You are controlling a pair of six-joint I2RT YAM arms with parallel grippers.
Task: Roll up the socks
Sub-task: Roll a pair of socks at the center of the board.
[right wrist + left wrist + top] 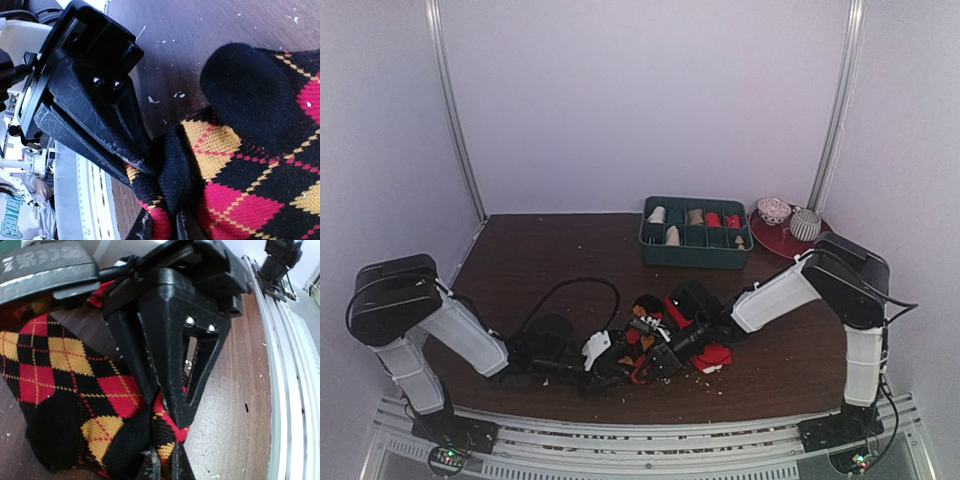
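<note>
Pinching the argyle sock (60, 370), left pincer (163, 463) and right pincer (164, 221) both clamped on its fabric, red sock (713, 356) nearby

Right gripper (172, 412): hard black plastic, matt, faintly grainy, edges scuffed; two small shiny metal screws (190, 320) set in its side.
Left gripper (139, 167): same black plastic, dull sheen, fine scratches.
Argyle sock (65, 385), at tool tips: soft knit cloth, matt, stitches visible, slightly fuzzy.
Table (235, 405) beside tool: dark wood-grain top, smooth, low sheen, dotted with pale crumbs.
Rail (295, 390) past table edge, right of tool: ribbed bare metal, satin grey.
Arm shells (775, 297) behind grippers: white plastic, smooth, slightly glossy.
</note>
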